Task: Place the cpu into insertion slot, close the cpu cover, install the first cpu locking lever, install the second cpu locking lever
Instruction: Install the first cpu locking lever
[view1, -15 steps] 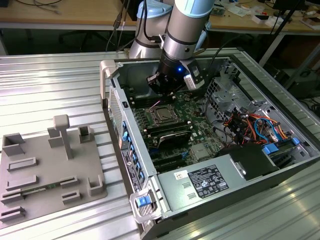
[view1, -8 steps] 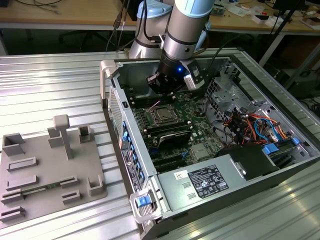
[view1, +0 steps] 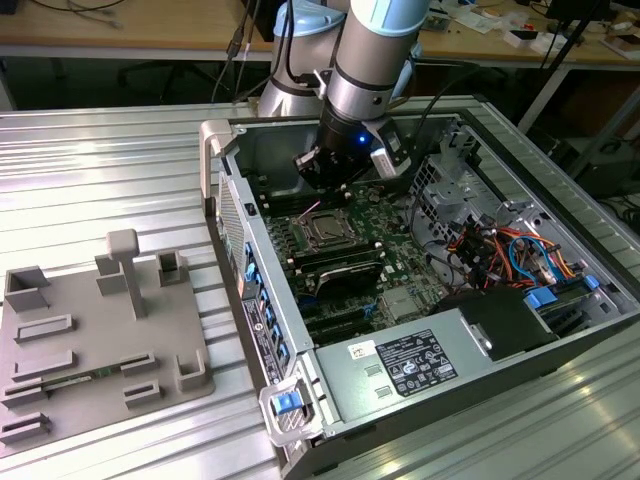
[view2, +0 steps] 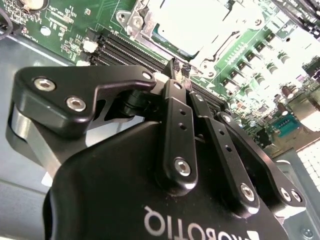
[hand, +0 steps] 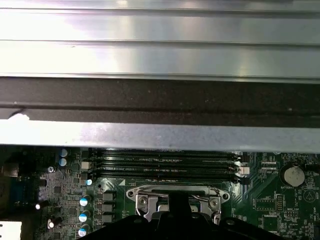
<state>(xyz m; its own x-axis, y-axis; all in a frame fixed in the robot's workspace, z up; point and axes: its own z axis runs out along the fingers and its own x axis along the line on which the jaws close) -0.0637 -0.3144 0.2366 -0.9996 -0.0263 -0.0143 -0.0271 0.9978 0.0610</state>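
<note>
Hovering beside shiny silver hinged cpu cover (view2: 145, 22): black metal claw (view2: 179, 70), fingers together, nothing seen between. Silver-grey square cpu (view2: 192, 25) lies beneath cover's window. Lever step, judged: press slowly, sparing green circuit board (view2: 250, 55).

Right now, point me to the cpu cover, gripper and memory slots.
cpu cover (hand: 155, 191): first wrist view, silver frame bar.
gripper (view2: 180, 69): second wrist view, midway between fingertips.
memory slots (hand: 165, 163): first wrist view, a middle black slot.

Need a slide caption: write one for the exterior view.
Tool poised near the cpu cover inside an open computer case.
</note>
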